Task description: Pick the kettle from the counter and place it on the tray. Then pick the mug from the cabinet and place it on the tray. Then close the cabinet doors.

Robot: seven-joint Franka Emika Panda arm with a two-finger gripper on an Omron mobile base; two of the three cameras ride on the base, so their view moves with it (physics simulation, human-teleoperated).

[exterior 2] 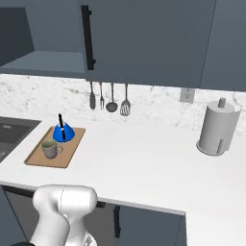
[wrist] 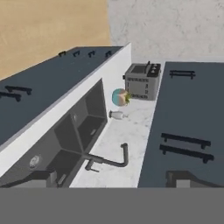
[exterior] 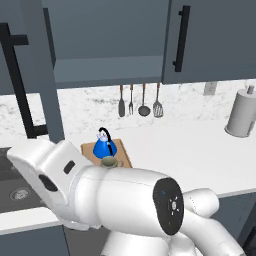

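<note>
The blue kettle (exterior: 104, 145) (exterior 2: 63, 131) stands on the far end of the wooden tray (exterior: 126, 156) (exterior 2: 34, 157), which lies on the white counter (exterior: 190, 155) (exterior 2: 144, 163). Just in front of the kettle, the grey-beige mug (exterior: 110, 162) (exterior 2: 50, 148) also sits on the tray. The cabinet (exterior: 110, 45) (exterior 2: 41, 60) above shows its bare shelf. Its left door (exterior: 22, 60) hangs open, while the right door (exterior: 215, 40) (exterior 2: 144, 38) is shut. My gripper (wrist: 111, 181) is open and holds nothing. It is turned away from the tray and looks over the sink.
Hanging utensils (exterior: 140, 102) (exterior 2: 109, 100) line the backsplash. A paper towel holder (exterior: 242, 112) (exterior 2: 216, 127) stands at the right. Left of the tray is a sink (exterior 2: 9, 134) (wrist: 74, 140) with a faucet (wrist: 109, 159); beyond it a toaster (wrist: 142, 81).
</note>
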